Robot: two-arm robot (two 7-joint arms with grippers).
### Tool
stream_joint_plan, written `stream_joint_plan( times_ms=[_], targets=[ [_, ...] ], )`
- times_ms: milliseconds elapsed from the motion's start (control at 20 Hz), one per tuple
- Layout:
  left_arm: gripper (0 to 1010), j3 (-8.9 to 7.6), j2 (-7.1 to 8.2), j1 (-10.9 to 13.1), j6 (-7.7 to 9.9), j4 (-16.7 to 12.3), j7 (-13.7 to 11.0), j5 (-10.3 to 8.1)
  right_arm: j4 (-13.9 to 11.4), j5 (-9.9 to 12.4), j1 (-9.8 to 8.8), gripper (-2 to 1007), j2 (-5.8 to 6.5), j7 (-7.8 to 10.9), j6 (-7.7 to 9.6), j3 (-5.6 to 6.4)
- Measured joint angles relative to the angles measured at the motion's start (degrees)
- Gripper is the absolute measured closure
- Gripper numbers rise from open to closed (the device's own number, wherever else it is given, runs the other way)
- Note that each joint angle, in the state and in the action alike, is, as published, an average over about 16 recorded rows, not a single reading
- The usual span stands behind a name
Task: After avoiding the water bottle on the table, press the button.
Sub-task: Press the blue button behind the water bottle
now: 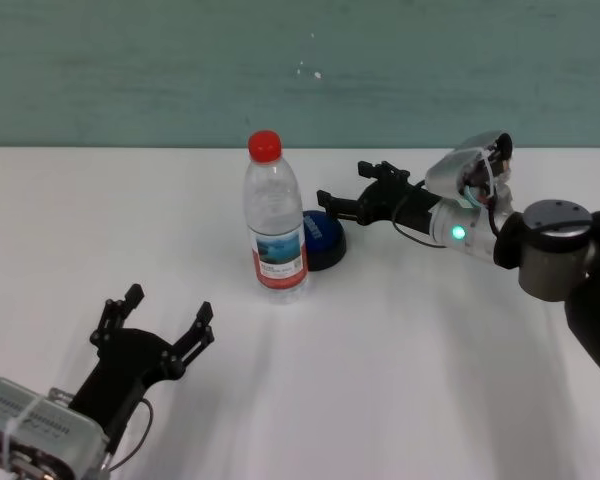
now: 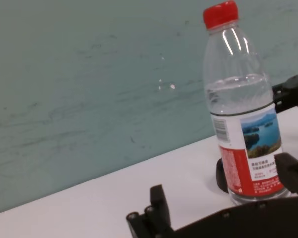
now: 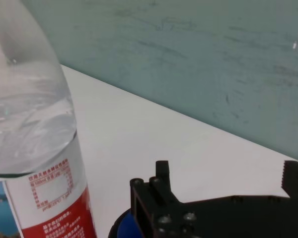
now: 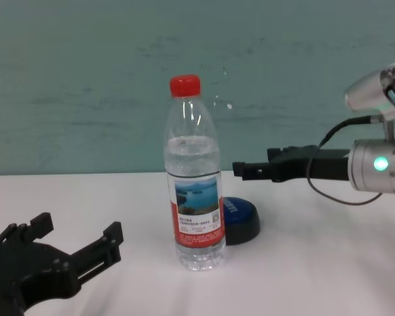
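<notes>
Button, low round dome with blue top and black base, sitting just right of centre in the head view, partly hidden behind the bottle, on the white tabletop. Right gripper, black, jaws spread with nothing between them, held level in the air above the button and clear of it in the chest view, reaching in from the right edge of the frame on a silver forearm with a green light. Tall clear plastic water bottle with red cap and red-and-white lake label, upright at frame centre, just left of and in front of the button, close against it, contact not discernible; fingertips of the right gripper near its upper half, apart from it. Left gripper, black, jaws spread and empty, low in the lower left of the head view, well apart from bottle and button. Plain white table spanning the whole lower frame, teal wall across the top.
</notes>
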Motion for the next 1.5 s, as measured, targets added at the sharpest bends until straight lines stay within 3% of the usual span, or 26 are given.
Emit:
stream_joint_plan(
  times_ms=[550,1500],
  targets=[
    [10,0.00,0.00,0.00,0.00,0.00,0.00,0.00,4.65,-2.04,1.32,1,-1.94,0.59,-1.03,0.02],
    [10,0.00,0.00,0.00,0.00,0.00,0.00,0.00,9.46,-4.30,1.93,1,-3.57,1.09,-2.01,1.02]
  ],
)
